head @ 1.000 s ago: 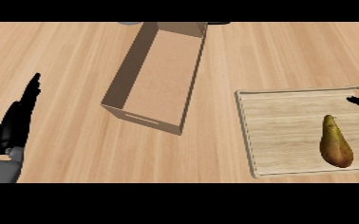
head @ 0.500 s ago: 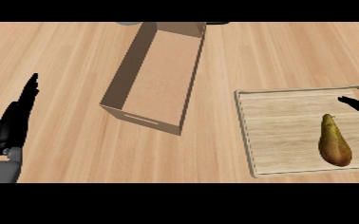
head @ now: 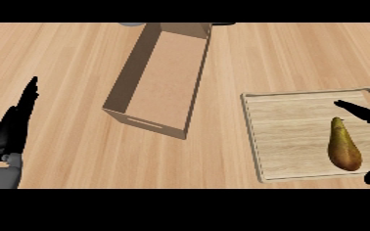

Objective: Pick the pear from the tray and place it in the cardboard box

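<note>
Seen from the head view, your pear point(head: 344, 145) lies on the tray's point(head: 289, 127) right side, just below the right hand's point(head: 351, 108) straight, empty fingers, while the left hand point(head: 17, 123) rests open at the left edge, apart from the cardboard box point(head: 162, 83).

Light wooden counter point(head: 274, 54) with straight grain fills the whole view
</note>
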You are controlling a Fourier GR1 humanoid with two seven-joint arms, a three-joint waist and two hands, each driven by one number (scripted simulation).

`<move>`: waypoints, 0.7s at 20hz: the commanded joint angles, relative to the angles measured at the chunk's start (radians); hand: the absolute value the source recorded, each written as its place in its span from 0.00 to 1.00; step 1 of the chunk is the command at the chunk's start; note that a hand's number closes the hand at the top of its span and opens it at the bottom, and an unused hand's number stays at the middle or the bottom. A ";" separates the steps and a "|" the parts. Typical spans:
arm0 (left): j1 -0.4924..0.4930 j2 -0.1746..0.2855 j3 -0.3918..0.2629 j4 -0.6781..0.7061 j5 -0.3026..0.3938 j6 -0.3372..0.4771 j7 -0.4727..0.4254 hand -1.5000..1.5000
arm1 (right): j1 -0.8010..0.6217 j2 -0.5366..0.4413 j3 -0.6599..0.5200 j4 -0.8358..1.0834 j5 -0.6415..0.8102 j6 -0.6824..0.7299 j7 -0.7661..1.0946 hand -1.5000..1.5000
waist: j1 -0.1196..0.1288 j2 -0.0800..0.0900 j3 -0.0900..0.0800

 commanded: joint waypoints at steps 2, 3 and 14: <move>-0.013 -0.023 0.019 -0.026 -0.037 -0.019 0.036 0.50 | 0.015 0.047 -0.005 -0.064 0.051 0.058 0.053 0.00 | 0.001 0.000 0.000; -0.004 -0.034 0.027 0.017 -0.043 -0.013 -0.024 0.50 | -0.010 0.067 0.011 0.002 0.105 0.000 0.033 0.00 | 0.003 0.001 0.000; 0.019 -0.067 0.054 -0.010 -0.077 -0.040 -0.022 0.50 | 0.015 0.142 0.003 0.074 0.228 -0.058 0.075 1.00 | 0.002 0.001 0.000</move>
